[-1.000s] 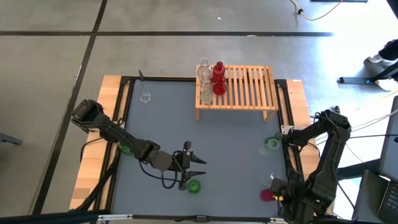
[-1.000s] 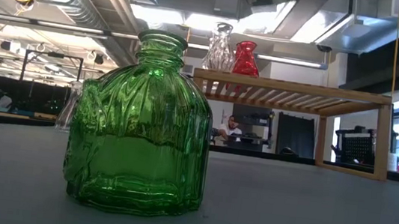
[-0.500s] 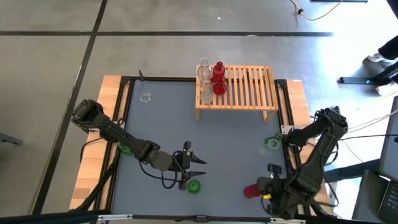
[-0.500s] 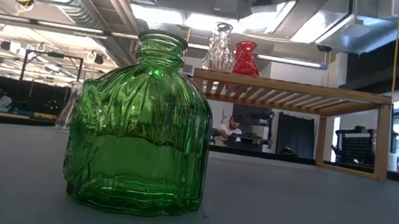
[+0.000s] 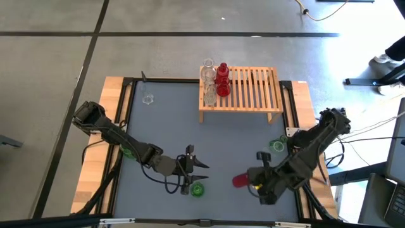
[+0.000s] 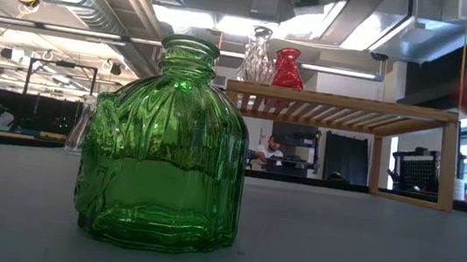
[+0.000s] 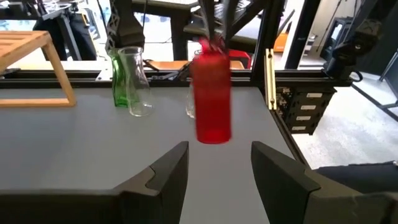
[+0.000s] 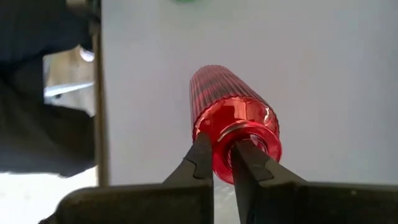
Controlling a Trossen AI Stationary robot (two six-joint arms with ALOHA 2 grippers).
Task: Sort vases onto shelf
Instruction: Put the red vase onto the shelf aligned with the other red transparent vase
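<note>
My right gripper (image 5: 249, 182) is shut on a red ribbed vase (image 5: 240, 181) above the table's near middle; the vase also shows in the left wrist view (image 7: 213, 96). My left gripper (image 5: 206, 171) is open and empty, level, its fingers pointing toward the red vase. A squat green vase (image 5: 197, 189) stands on its base just near-side of it and fills the low view (image 6: 166, 145). The slatted shelf (image 5: 250, 88) stands at the far middle with clear vases (image 5: 208, 82) and red vases (image 5: 222, 79) at its left end. My right gripper pinches the wall of the red vase's mouth, one finger inside the opening and one outside. The fingers come from above, pointing down. The vase hangs below them, nearly upright, its base (image 7: 213, 135) clear of the table.
A green vase (image 7: 121, 81) and a clear vase (image 7: 138, 84) stand together by the table's right edge (image 5: 276, 146). A clear vase (image 5: 148, 99) stands at the far left. Another green vase (image 5: 128, 151) shows under my left arm. The dark table middle (image 5: 240, 145) is bare.
My right gripper has carried the red vase from the near right corner toward the table's left and a little toward the far edge, staying shut on it. A red blur has entered the low view's upper right.
</note>
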